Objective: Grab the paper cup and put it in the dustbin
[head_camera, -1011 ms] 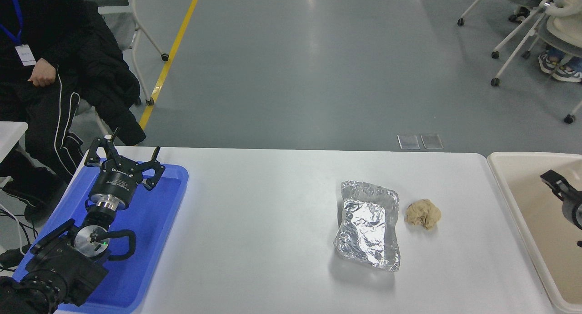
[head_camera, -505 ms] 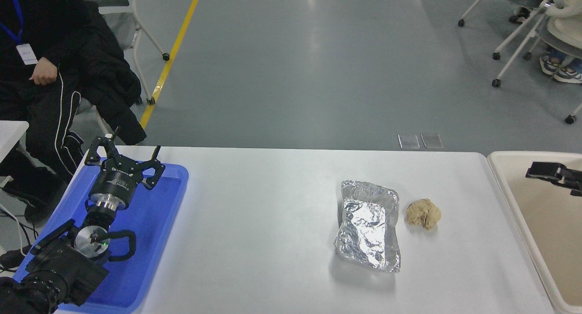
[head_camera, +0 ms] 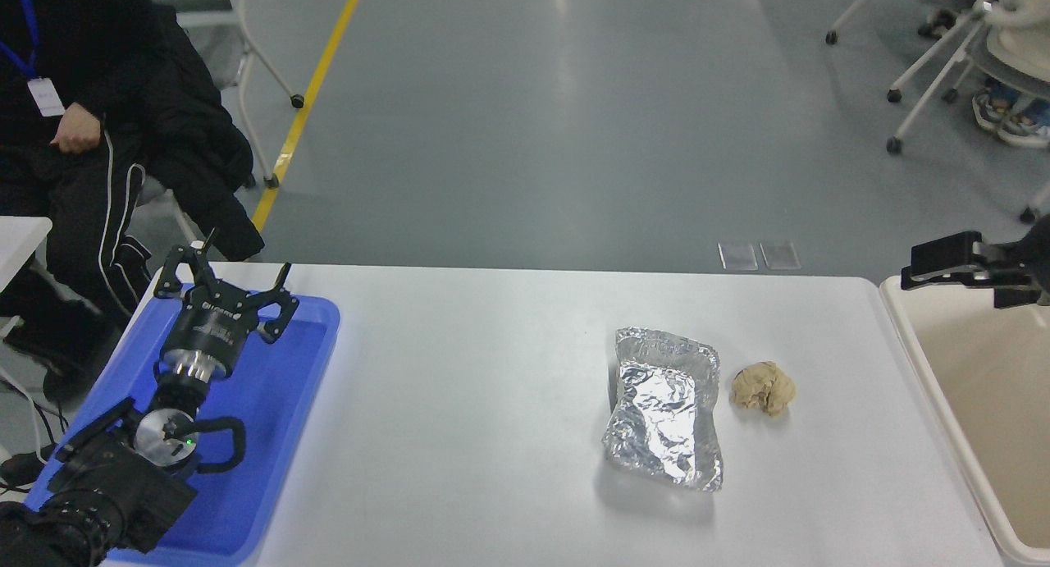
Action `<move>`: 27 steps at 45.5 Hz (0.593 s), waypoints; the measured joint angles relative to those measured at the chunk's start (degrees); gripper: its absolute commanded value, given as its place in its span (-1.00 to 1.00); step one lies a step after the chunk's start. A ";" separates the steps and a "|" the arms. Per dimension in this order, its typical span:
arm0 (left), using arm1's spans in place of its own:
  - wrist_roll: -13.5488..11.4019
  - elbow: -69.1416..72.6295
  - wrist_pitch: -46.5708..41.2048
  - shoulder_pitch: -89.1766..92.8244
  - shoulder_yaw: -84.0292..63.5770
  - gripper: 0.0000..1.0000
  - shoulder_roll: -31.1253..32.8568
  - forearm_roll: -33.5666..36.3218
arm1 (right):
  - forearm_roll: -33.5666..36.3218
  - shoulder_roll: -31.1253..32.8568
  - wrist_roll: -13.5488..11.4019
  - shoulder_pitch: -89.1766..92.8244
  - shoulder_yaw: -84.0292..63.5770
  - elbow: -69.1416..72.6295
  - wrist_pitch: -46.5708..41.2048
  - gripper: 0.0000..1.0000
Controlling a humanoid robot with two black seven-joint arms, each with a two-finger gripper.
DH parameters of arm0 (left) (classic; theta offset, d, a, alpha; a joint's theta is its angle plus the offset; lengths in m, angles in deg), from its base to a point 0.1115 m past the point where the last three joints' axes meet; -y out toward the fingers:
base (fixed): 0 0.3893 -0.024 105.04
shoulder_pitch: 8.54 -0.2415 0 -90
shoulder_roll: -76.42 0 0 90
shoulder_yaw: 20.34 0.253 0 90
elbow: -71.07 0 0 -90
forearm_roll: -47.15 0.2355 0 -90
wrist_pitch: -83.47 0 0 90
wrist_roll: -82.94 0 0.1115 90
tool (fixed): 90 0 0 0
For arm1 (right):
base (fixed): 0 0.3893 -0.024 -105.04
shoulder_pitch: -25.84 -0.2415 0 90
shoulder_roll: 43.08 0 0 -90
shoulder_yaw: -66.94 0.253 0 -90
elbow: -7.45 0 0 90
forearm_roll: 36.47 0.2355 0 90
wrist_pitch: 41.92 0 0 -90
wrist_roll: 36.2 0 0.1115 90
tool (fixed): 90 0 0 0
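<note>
White table; large cream-beige plastic dustbin at its right end. Right gripper above the bin's far rim, fingers' state indeterminate. Left gripper, fingers apart, parked over flat blue plastic tray. Paper cup crumpled on the table right of the foil, not yet binned. Advice: withdraw clear of the rim.

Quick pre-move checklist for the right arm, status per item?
1. Paper cup located: ok, crumpled on the table right of the foil.
2. Right end effector empty: ok, nothing seen in it, at the dustbin's far left corner.
3. Right end effector open or shut: cannot tell.
4. Left end effector parked: ok, open above the blue tray.
5. Foil tray and paper cup apart from the arms: ok.
</note>
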 measured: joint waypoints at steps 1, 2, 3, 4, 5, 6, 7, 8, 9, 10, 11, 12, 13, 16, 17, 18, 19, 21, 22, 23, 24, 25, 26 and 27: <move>0.00 -0.01 0.00 0.00 0.00 1.00 0.00 0.00 | 0.48 -0.49 -0.02 -0.58 -0.01 0.20 -0.52 1.00; 0.00 0.00 0.00 -0.01 0.00 1.00 0.00 0.00 | 0.99 -1.00 -0.06 -1.17 -0.02 0.35 -1.10 1.00; 0.00 0.00 0.00 0.00 0.00 1.00 0.00 0.00 | 1.55 -1.59 -0.05 -1.78 -0.01 0.53 -1.76 1.00; -0.01 0.00 0.00 0.00 0.00 1.00 0.00 0.00 | 1.93 -2.00 -0.08 -2.20 -0.01 0.68 -2.22 1.00; -0.02 0.00 0.00 0.00 0.00 1.00 0.00 0.00 | 2.39 -2.47 -0.10 -2.73 0.06 0.87 -2.78 1.00; -0.04 0.00 0.00 -0.01 0.00 1.00 0.00 0.00 | 2.65 -2.79 -0.11 -3.04 0.13 1.01 -3.10 1.00; -0.05 0.00 0.00 -0.01 0.00 1.00 0.00 0.01 | 2.93 -3.13 -0.11 -3.35 0.29 1.17 -3.46 1.00; -0.07 0.00 0.00 -0.01 0.00 1.00 0.00 0.00 | 3.18 -3.43 -0.12 -3.64 0.51 1.33 -3.78 1.00; -0.08 0.01 0.00 -0.01 0.00 1.00 0.00 0.00 | 3.47 -3.80 -0.13 -3.97 0.78 1.53 -4.17 1.00; -0.08 0.01 0.00 -0.02 0.00 1.00 0.00 0.00 | 3.63 -4.05 -0.14 -4.18 0.95 1.68 -4.40 1.00; -0.08 0.01 0.00 -0.03 0.00 1.00 0.00 0.00 | 3.75 -4.27 -0.16 -4.35 1.15 1.80 -4.61 1.00; -0.08 0.02 0.00 -0.04 0.00 1.00 0.00 0.00 | 3.86 -4.56 -0.22 -4.53 1.44 1.95 -4.90 1.00; -0.08 0.02 0.00 -0.04 0.00 1.00 0.00 0.00 | 3.91 -4.95 -0.23 -4.73 1.85 2.16 -5.28 1.00; -0.08 0.03 0.00 -0.05 0.00 1.00 0.00 0.00 | 3.61 -5.39 -0.30 -4.85 2.30 2.42 -6.16 1.00; -0.08 0.03 0.00 -0.05 0.00 1.00 0.00 0.00 | 3.41 -5.57 -0.29 -4.85 2.50 2.55 -6.57 1.00; -0.08 0.03 0.00 -0.05 0.00 1.00 0.00 0.00 | 3.11 -5.76 -0.35 -4.85 2.74 2.66 -7.05 1.00; -0.08 0.03 0.00 -0.06 0.00 1.00 0.00 0.00 | 2.88 -5.91 -0.37 -4.82 2.93 2.72 -7.43 1.00; -0.08 0.04 0.00 -0.06 0.00 1.00 0.00 0.00 | 2.39 -6.19 -0.36 -4.45 3.43 2.88 -8.22 1.00; -0.08 0.04 0.00 -0.06 0.00 1.00 0.00 0.00 | 2.18 -6.30 -0.37 -4.20 3.67 2.94 -8.52 1.00; -0.08 0.05 0.00 -0.06 0.00 1.00 0.00 0.00 | 1.95 -6.40 -0.39 -3.92 3.97 2.99 -8.81 1.00; -0.08 0.05 0.00 -0.06 -0.01 1.00 0.00 0.00 | 1.70 -6.53 -0.40 -3.53 4.44 3.06 -9.16 1.00; -0.08 0.05 0.00 -0.06 0.00 1.00 0.00 0.00 | 1.55 -6.61 -0.39 -3.30 4.74 3.11 -9.35 1.00; -0.08 0.06 0.00 -0.06 0.00 1.00 0.00 0.00 | 1.41 -6.66 -0.42 -3.07 5.04 3.14 -9.52 1.00; -0.08 0.06 0.00 -0.06 -0.01 1.00 0.00 0.00 | 1.24 -6.73 -0.45 -2.74 5.46 3.17 -9.75 1.00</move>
